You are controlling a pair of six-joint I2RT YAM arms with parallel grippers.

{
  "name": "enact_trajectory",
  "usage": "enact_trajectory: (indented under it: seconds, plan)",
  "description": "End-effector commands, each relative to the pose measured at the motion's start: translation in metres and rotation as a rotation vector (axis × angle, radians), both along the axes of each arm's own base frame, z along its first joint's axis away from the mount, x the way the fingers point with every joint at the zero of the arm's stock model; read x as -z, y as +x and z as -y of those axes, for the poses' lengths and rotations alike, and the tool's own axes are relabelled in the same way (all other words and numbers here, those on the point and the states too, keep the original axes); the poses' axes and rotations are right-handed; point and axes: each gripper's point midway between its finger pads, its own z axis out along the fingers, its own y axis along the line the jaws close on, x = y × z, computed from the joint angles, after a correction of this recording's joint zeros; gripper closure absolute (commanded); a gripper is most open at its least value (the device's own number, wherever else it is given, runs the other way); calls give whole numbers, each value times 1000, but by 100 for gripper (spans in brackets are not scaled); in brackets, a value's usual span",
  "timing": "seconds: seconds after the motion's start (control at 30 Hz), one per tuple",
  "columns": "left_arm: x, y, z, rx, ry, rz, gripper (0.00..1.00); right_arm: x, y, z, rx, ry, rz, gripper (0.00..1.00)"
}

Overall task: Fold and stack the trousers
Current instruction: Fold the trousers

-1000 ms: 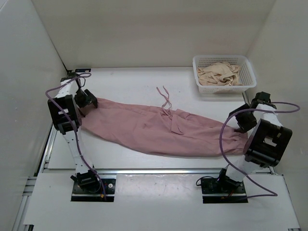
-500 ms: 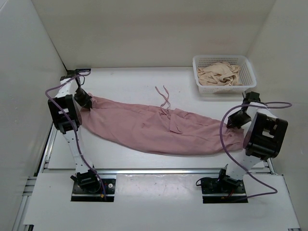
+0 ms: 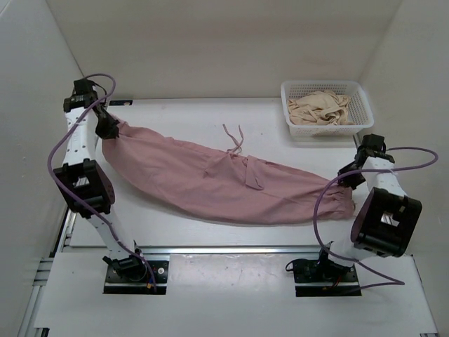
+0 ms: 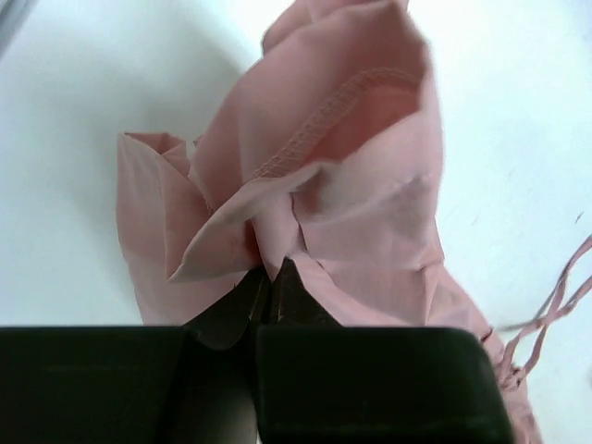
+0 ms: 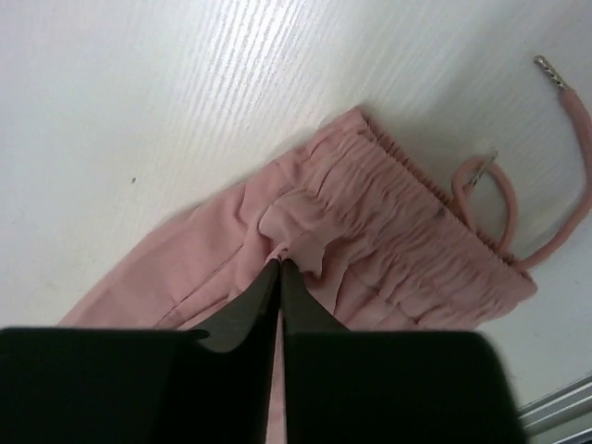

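Dusty-pink trousers (image 3: 224,182), stretched slantwise over the white bench (image 3: 182,116) from upper left to middle right, gripped at both ends.
Left end: raised off the bench at the upper left, a bunched fold of hem clenched in the left tool (image 4: 268,277), fingers closed on the cloth. Right end: low, at the middle right, with the right tool (image 5: 279,268) clenched on a small fold just beside the gathered elastic band. Thin drawstrings (image 3: 233,137) trail onto the bench above the middle. Upper right: white basket (image 3: 361,121) holding a beige garment (image 3: 319,107), well apart from the trousers.
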Motion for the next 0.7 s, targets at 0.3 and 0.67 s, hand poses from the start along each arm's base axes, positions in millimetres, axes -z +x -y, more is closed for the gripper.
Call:
enact_trajectory:
  seconds: [0.3,0.67]
  plan:
    - [-1,47,-20,18,71,-25,0,-22,25,-2,-79,-57,62,24]
    - [66,-27,-15,-20,-43,-137,36,-45,-6,-29,-190,-110,101,13]
